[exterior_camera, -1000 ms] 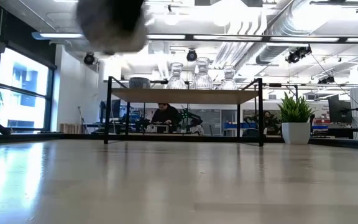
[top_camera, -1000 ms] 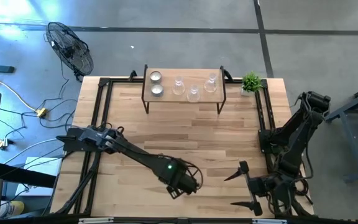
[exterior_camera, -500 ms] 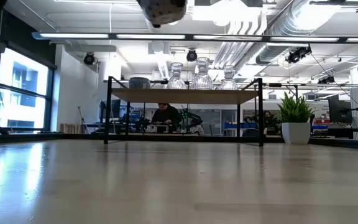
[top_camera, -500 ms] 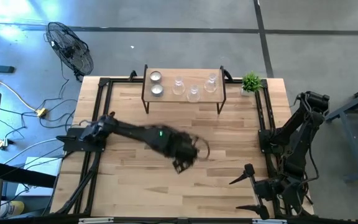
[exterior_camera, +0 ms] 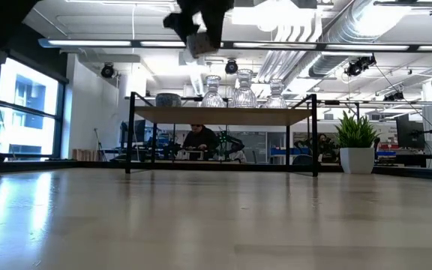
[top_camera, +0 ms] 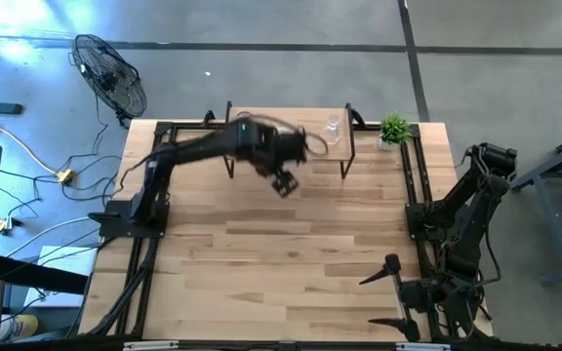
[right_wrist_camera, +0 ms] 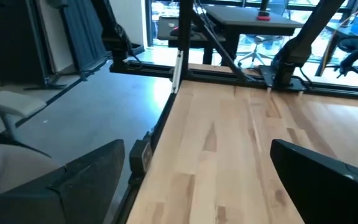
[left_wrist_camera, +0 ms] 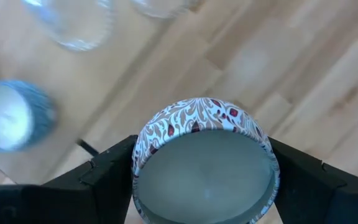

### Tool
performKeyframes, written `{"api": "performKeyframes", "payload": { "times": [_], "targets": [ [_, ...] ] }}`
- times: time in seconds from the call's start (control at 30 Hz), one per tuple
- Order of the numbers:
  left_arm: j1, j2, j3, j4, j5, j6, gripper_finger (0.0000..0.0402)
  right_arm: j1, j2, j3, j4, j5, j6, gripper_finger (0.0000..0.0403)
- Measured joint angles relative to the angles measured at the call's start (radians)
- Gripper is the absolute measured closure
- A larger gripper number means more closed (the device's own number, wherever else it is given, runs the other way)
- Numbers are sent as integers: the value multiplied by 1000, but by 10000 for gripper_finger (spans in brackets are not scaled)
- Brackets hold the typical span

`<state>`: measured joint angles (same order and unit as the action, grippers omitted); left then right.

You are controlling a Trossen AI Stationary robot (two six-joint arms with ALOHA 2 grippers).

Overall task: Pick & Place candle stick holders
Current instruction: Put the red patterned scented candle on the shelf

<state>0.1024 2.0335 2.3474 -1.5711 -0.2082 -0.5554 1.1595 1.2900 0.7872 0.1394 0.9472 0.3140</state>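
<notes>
One patterned tealight cup sits clamped between the left gripper's fingers, held in the air just in front of the small shelf at the table's far edge. Three clear glass stemmed holders stand in a row on that shelf. Two more short round cups rest at the shelf end farther from the plant; up close one looks blue with a white centre. Over the table's near right corner the right gripper hangs with fingers spread wide, holding nothing.
</notes>
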Motion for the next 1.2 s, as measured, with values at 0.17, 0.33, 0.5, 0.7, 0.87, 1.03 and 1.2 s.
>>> {"api": "performKeyframes", "payload": {
  "times": [0.17, 0.33, 0.5, 0.7, 0.87, 1.03, 1.2],
  "targets": [
    [137, 0, 0, 0, 63, 76, 112, 0, 0, 0, -15, 15, 0, 6],
    [225, 0, 0, 0, 126, 120, 112, -1, 0, 0, -54, 17, -4, 6],
    [266, 0, 0, 0, 150, 166, 112, -1, 0, 0, -74, 58, -52, 6],
    [270, 19, -1, 9, 156, 187, 112, -1, 0, 0, -116, 71, -61, 6],
    [263, 61, -1, 19, 181, 236, 112, -1, 0, 0, -122, 68, -61, 6],
    [267, 86, -1, 1, 176, 253, 112, -1, 0, 0, -126, 68, -50, 6],
    [277, 93, -1, 0, 172, 266, 112, -1, 0, 0, -126, 68, -49, 6]
  ]
}}
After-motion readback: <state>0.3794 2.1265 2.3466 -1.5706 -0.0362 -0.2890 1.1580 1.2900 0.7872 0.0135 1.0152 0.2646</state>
